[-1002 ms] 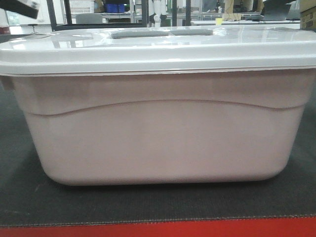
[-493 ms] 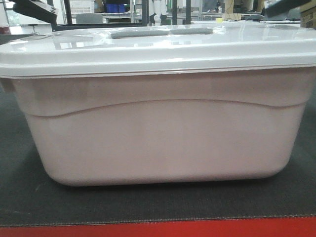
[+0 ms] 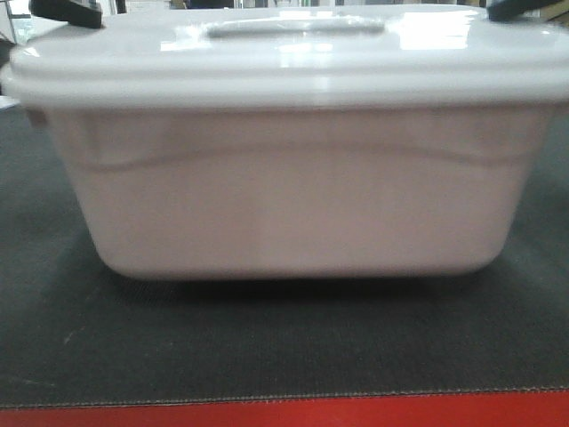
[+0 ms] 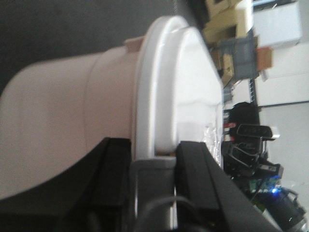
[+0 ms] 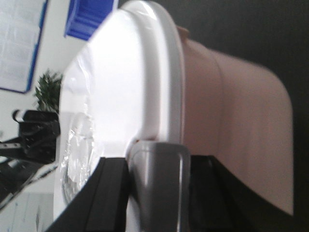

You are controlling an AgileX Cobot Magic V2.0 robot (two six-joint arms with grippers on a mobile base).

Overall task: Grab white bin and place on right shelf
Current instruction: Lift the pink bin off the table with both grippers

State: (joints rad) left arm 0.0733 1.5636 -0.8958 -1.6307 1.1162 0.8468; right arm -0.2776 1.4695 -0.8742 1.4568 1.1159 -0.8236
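The white bin [image 3: 293, 196] fills the front view, pale pinkish tub with a glossy white lid [image 3: 293, 53]. Its underside stands above the dark mat [image 3: 284, 347] with a shadow band beneath. My left gripper [image 3: 67, 12] is at the lid's left end and my right gripper [image 3: 524, 9] at its right end. In the left wrist view the black jaws of the left gripper [image 4: 153, 162] are shut on the bin's grey end latch [image 4: 152, 188]. In the right wrist view the right gripper [image 5: 158, 169] is shut on the other grey latch [image 5: 157, 188]. The right shelf is out of view.
The mat has a red front edge [image 3: 284, 416]. A blue bin [image 5: 89, 14] and a plant [image 5: 48, 89] show behind the bin in the right wrist view. Cardboard boxes [image 4: 231, 24] and a rack show in the left wrist view.
The bin now sits higher in the front view and looks tipped, its lid hiding the background. Both grippers have come down onto the lid's ends.
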